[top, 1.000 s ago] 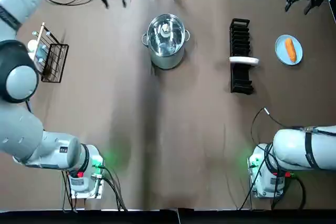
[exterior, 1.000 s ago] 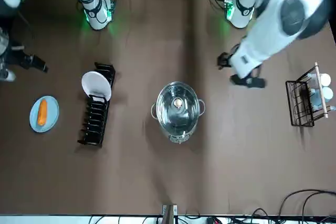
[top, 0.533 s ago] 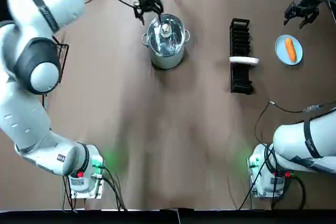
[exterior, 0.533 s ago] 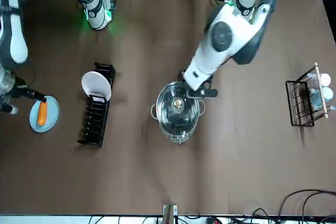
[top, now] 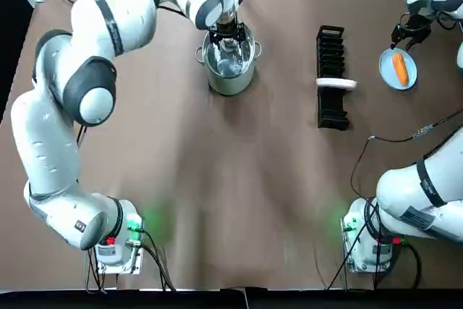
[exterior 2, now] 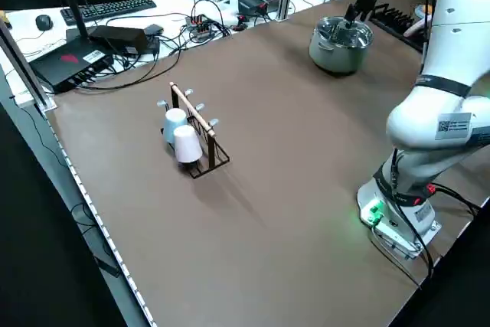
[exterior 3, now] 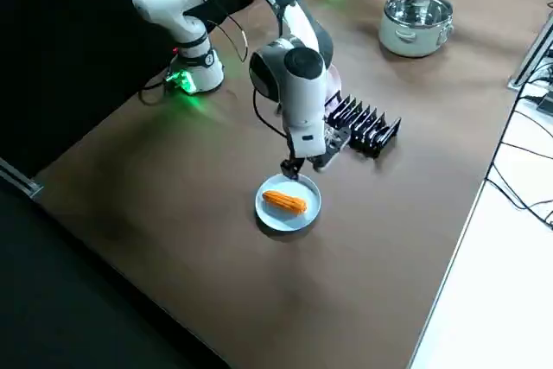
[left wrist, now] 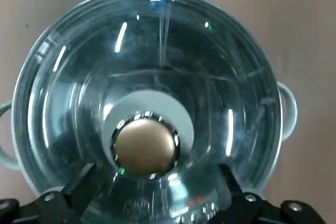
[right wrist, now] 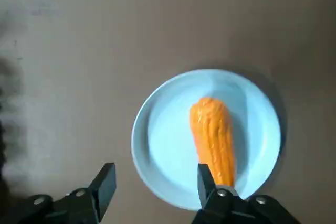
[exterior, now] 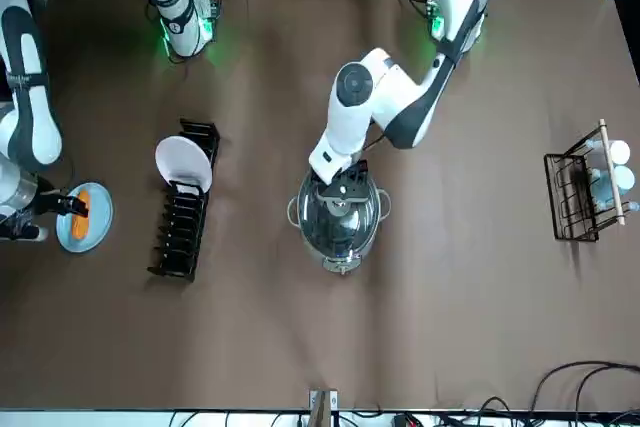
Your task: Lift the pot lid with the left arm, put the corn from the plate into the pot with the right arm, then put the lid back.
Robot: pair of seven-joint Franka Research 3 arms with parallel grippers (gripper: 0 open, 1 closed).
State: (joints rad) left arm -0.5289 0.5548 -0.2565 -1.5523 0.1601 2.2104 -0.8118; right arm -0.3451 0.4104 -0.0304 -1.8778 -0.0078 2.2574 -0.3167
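Left wrist view: the left end effector (left wrist: 156,181) hangs straight over the pot, its two black fingers spread wide on either side of the round brass-coloured knob (left wrist: 145,146) and not yet gripping it. That knob sits at the centre of the domed clear glass lid (left wrist: 210,77), which still rests squarely on the pale grey-green pot (top: 228,70) with two small side handles, at the far middle of the brown worktop (top: 217,179).

The right end effector (right wrist: 156,184) hovers above the far right corner, its fingers also apart and holding nothing. One finger is close to the near end of the orange ribbed corn cob (right wrist: 214,140). The cob lies whole on the pale blue round plate (right wrist: 163,145), smooth and glossy against the matte worktop.

As I judge it, no step is complete. The lid has to be pinched and lifted, the corn picked up and carried left past the black dish rack (top: 331,77) into the pot, and the lid set back.
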